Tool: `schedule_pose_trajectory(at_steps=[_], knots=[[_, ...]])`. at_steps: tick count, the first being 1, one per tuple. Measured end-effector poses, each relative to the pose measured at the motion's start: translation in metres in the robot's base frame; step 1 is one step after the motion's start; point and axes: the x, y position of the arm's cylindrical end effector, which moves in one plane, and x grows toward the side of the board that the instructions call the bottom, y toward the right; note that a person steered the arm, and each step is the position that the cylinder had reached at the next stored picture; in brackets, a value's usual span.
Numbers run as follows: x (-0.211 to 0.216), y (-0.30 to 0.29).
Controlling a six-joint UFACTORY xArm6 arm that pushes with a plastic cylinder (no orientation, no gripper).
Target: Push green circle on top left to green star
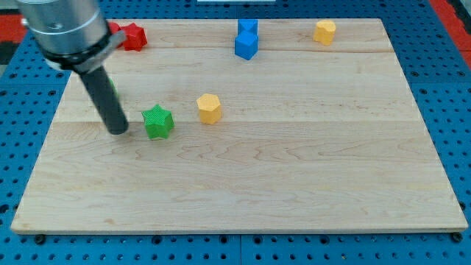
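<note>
Looking across the worktop, we saw our tip just left of the green star. A sliver of green, perhaps the green circle, peeked from behind the rod. No pincer showed, so we could not tell its state. A yellow block lay right of the star.
</note>
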Motion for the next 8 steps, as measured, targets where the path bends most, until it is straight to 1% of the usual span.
schedule_pose_trajectory(at_steps=[2,3,4,5,6,7,8], knots=[[-0.003,0.052],[-0.003,0.039],[0.004,-0.070],[-0.060,-0.098],[-0.097,-0.060],[-0.086,0.007],[-0.074,-0.054]])
